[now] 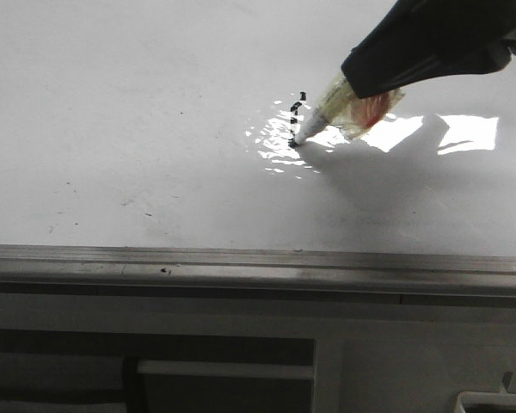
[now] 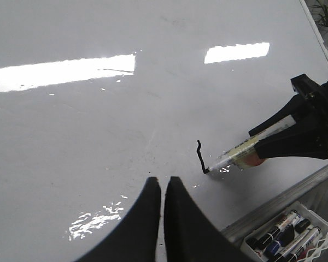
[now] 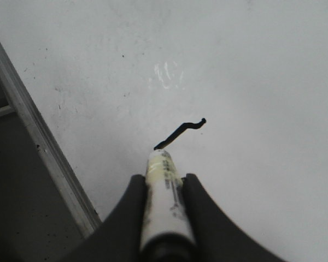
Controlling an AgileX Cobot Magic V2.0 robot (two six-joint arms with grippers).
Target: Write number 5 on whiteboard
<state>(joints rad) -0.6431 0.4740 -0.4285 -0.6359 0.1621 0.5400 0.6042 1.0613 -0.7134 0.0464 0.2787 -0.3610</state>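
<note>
The whiteboard (image 1: 155, 129) is a glossy white board with glare patches and a grey edge strip (image 1: 258, 262). My right gripper (image 3: 164, 183) is shut on a white marker (image 3: 163, 191) and holds its tip on the board. In the front view the marker (image 1: 322, 116) slants down from the upper right. A short black line (image 1: 296, 120) of the number 5 runs up from the tip, with a small hook at its far end; it also shows in the left wrist view (image 2: 200, 158) and the right wrist view (image 3: 180, 132). My left gripper (image 2: 163, 183) is shut and empty, above the board near its edge.
A white tray (image 2: 287, 237) with several markers sits beyond the board's edge strip, near my left gripper. Grey panels (image 1: 241, 361) lie below the strip in the front view. Faint black specks (image 1: 69, 185) dot the board.
</note>
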